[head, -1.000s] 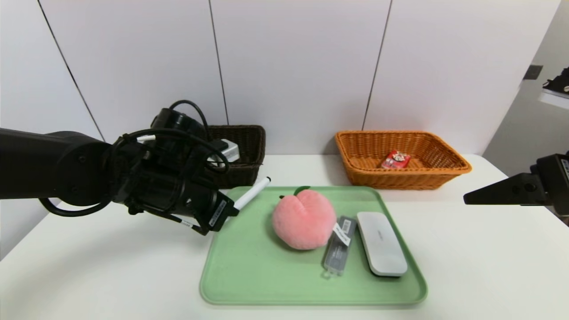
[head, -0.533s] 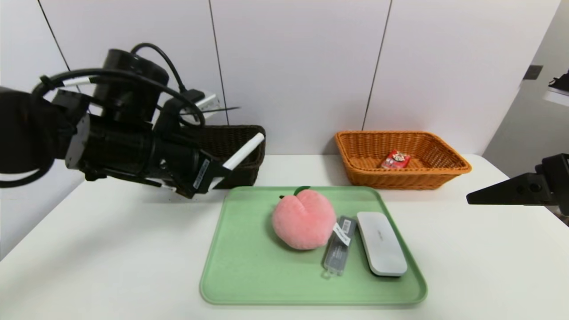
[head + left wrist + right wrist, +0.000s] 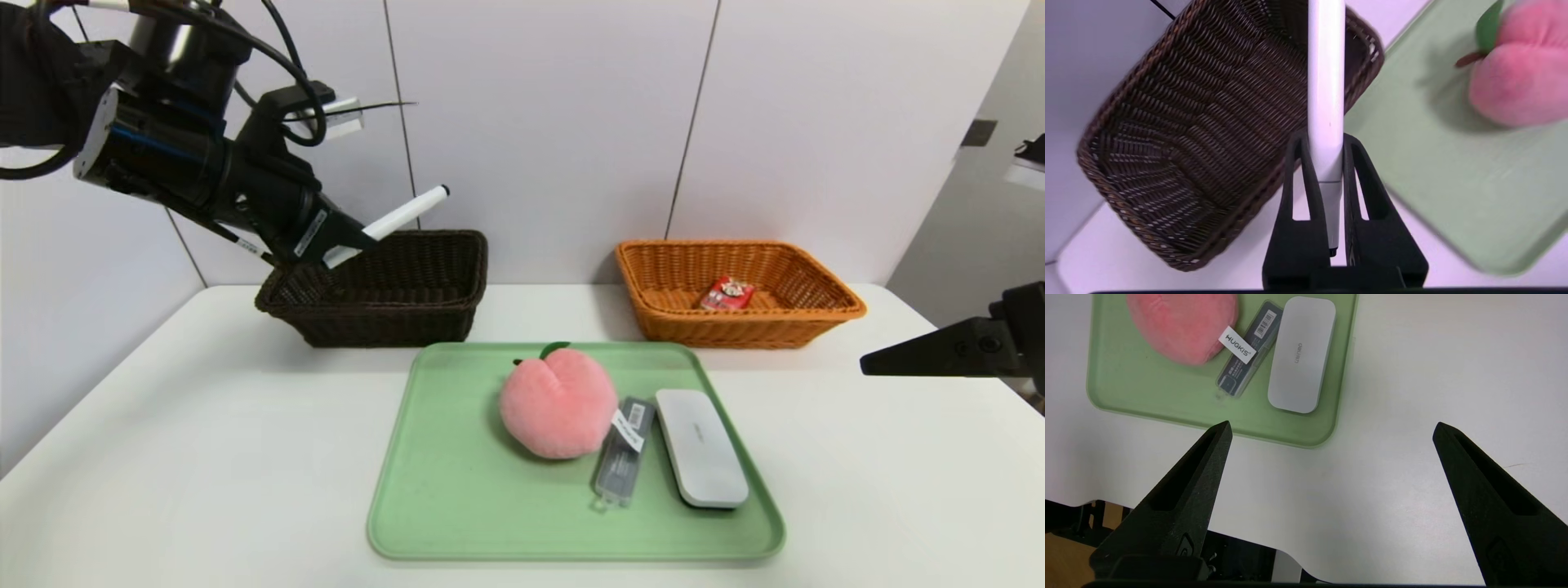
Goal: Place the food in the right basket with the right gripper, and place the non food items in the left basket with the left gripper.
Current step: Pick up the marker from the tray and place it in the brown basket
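The left end effector (image 3: 347, 241) is up in the air at about ten o'clock of the scene, above the near-left rim of the left basket (image 3: 384, 314), and its fingers (image 3: 1300, 163) are pinched tight on the white marker (image 3: 404, 216). The marker juts out past the fingertips toward two o'clock, black tip high, over the dark brown basket, which is bare inside as far as shows.

The right end effector (image 3: 878, 363) hangs at three o'clock above the table (image 3: 180, 457) edge, its two fingers (image 3: 1204, 457) spread wide with nothing between them.

In the middle lies the green tray (image 3: 457, 506). On it, the plush peach (image 3: 558, 402) sits at the centre, leaf toward twelve o'clock. Just beside the peach at its four o'clock lies the grey transparent case (image 3: 622, 465), its white label touching the peach. Next to that, toward three o'clock, lies the white oblong case (image 3: 700, 446).

The right basket (image 3: 808, 322), orange, stands at one o'clock beyond the tray, with the red drink carton (image 3: 727, 292) lying on its floor
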{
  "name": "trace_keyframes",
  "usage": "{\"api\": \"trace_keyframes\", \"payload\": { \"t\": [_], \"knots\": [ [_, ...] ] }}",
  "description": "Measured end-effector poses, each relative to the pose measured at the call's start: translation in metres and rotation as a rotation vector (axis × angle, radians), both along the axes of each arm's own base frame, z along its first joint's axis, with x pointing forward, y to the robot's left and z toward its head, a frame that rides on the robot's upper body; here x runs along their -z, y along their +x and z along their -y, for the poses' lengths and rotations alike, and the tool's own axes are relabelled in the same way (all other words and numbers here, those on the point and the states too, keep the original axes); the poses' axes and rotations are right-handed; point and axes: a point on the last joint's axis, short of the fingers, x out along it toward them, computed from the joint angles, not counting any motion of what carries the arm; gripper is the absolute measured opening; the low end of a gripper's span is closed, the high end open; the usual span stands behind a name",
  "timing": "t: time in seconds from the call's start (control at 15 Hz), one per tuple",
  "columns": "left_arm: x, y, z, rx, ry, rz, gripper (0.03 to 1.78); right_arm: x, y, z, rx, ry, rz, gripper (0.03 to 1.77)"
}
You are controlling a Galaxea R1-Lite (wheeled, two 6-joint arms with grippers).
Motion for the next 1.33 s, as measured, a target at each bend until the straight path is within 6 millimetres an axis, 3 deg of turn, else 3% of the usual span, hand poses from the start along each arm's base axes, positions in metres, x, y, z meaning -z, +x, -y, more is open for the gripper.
{"api": "trace_keyframes", "payload": {
  "t": [0.47, 1.07, 1.33],
  "knots": [
    [0.033, 0.048, -0.034, 0.211, 0.324, 0.075, 0.17, 0.002, -0.003, 0.001, -0.007, -0.007, -0.005, 1.7],
    [0.063, 0.087, -0.045, 0.208, 0.378, 0.126, 0.17, 0.008, -0.003, 0.001, -0.005, -0.013, -0.023, 1.7],
    [0.069, 0.092, -0.045, 0.194, 0.365, 0.109, 0.76, 0.008, -0.003, 0.001, -0.005, -0.013, -0.023, 1.7]
  ]
}}
